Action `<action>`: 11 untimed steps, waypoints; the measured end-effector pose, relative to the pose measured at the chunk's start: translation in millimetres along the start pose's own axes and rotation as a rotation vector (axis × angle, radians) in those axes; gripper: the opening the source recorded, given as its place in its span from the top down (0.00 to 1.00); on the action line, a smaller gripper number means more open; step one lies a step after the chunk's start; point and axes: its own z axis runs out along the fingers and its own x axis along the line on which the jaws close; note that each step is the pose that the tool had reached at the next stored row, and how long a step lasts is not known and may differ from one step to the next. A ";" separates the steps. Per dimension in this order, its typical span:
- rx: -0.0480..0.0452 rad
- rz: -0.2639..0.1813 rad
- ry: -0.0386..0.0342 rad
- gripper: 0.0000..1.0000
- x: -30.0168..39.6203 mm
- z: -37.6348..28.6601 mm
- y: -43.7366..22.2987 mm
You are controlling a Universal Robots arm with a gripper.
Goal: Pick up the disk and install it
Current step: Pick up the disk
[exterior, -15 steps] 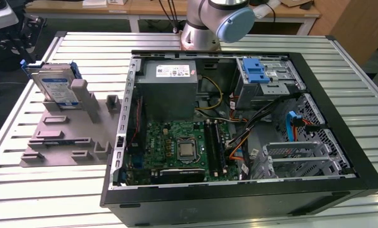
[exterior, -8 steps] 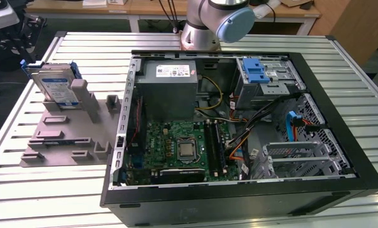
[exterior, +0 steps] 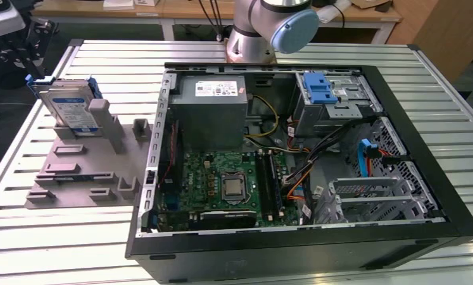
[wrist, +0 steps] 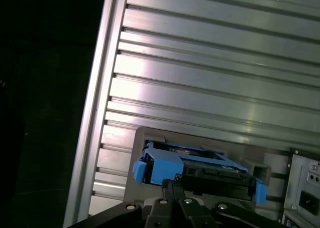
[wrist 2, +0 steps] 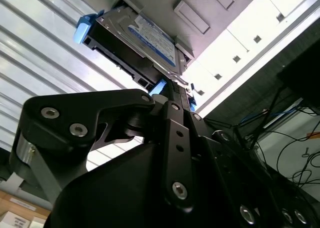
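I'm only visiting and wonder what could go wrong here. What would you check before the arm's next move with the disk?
1. Disk stands upright in the grey holder: ok.
2. Gripper is at the disk's edge, in both wrist views: ok.
3. Firm hold on the disk: cannot tell.
4. Case lies open, its inside exposed: ok.
5. Cage with the blue latch is free to take the disk: cannot tell.
6. Cables are away from the cage: not ok, some run right beside it.
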 end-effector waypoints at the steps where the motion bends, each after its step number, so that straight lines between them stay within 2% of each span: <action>1: -0.0001 -0.002 0.0000 0.89 0.0 0.0 0.0; 11: -0.0005 -0.023 0.0007 0.89 0.0 0.0 0.0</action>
